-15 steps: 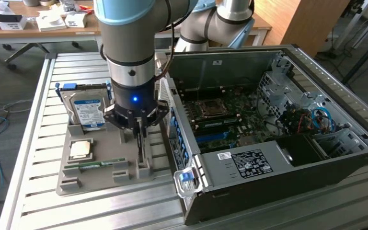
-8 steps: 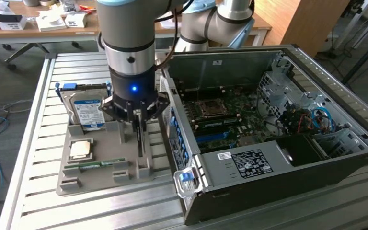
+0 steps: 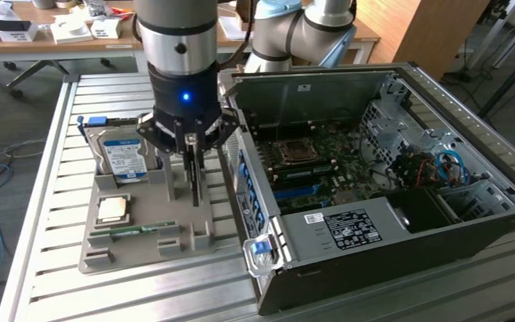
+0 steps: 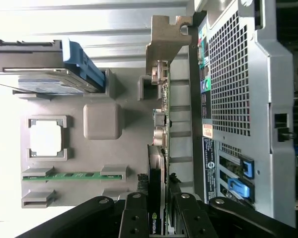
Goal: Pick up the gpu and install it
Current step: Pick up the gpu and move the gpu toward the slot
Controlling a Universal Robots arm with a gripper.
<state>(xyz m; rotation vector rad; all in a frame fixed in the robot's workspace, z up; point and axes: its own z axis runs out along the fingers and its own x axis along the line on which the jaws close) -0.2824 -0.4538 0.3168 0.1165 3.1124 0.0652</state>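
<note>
The gpu (image 4: pixel 156 163) stands upright and edge-on at the side of the grey holder tray (image 3: pixel 132 251) nearest the computer case. Its metal bracket (image 4: pixel 164 44) is at the top of the wrist view. In the exterior view the gpu (image 3: pixel 196 176) is a thin dark vertical strip under the arm. My gripper (image 3: pixel 188 191) reaches straight down over it, and its black fingers (image 4: pixel 135 213) sit on either side of the card, shut on it. I cannot tell whether the card's lower edge still rests in the tray.
The tray also holds a hard drive (image 3: pixel 121 157) with a blue-white label, a CPU (image 3: pixel 115 209) and a green memory stick (image 3: pixel 137 230). The open computer case (image 3: pixel 374 168) lies close on the exterior view's right, motherboard (image 3: pixel 311 161) exposed. All rest on a slatted metal table (image 3: pixel 43 201).
</note>
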